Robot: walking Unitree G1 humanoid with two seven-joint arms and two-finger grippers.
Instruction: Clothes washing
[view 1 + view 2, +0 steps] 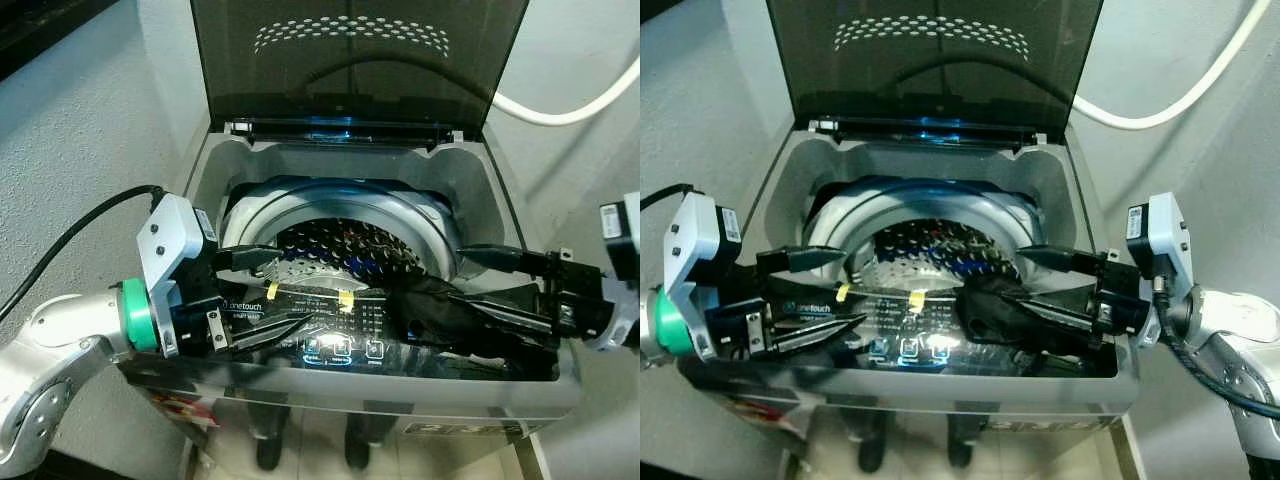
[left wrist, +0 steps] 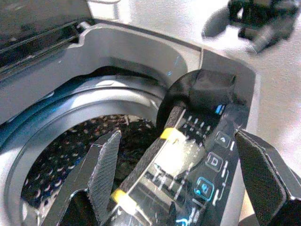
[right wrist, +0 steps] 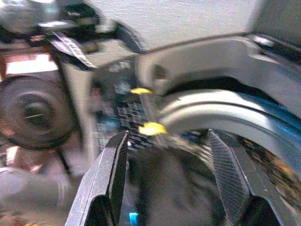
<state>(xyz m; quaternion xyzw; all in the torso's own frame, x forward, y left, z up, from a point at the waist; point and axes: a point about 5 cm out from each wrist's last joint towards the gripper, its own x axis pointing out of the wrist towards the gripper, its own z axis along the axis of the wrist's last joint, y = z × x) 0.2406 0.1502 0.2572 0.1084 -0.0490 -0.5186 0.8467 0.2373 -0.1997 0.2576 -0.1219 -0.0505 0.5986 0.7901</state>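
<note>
— Currently, where is the dark garment (image 1: 995, 310)?
— On the washing machine (image 1: 1095, 375) front edge, right of the control panel (image 1: 905, 335); right gripper (image 1: 1040, 285) jaws released around it.
— Procedure?
— Clench on the soft, crumpled cloth, then lift clear into the perforated steel drum (image 1: 335, 245). Left gripper (image 1: 255, 300) jaws released, empty.

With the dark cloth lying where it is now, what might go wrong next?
The dark cloth lies on the washer's front edge, partly over the lit control panel, not in the drum. It may slide off outside. The open right end effector reaching for it might press a button.
</note>
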